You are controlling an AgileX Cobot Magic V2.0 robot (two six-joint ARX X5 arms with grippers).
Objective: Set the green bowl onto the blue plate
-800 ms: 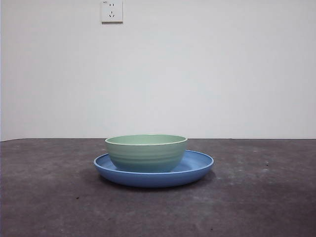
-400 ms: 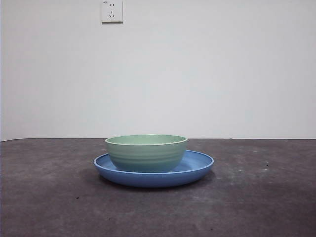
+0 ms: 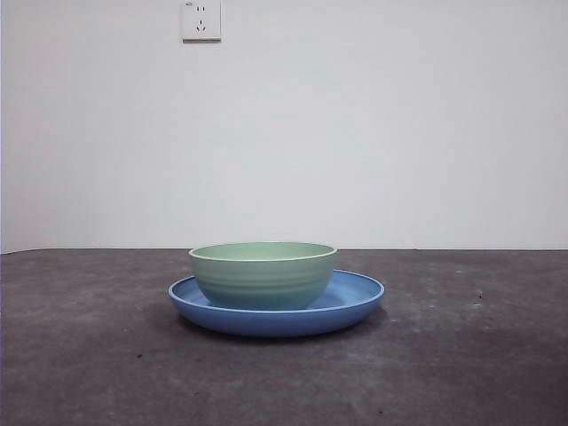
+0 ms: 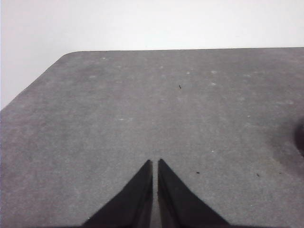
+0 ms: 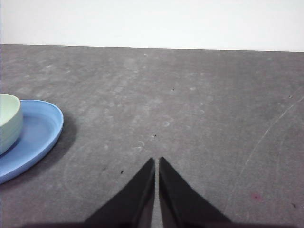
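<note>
Green bowl [image 3: 264, 275] is seated upright on the plate [image 3: 355, 302], slightly off-centre; nothing was seen to shift over the last second. Left hand [image 4: 155, 164] and right hand [image 5: 156, 162] are pressed together, empty, parked over the counter [image 3: 461, 355] apart from the plate. Placement is judged complete.

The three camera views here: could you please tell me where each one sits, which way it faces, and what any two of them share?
Front view: low at table height, facing the wall; green bowl sits on the blue plate; no robot part shows.
Left wrist view: on the left arm, facing bare table; left gripper shut.
Right wrist view: on the right arm, facing across the table; right gripper shut, apart from the plate.
Shared: front and right wrist views both show bowl and plate.
</note>
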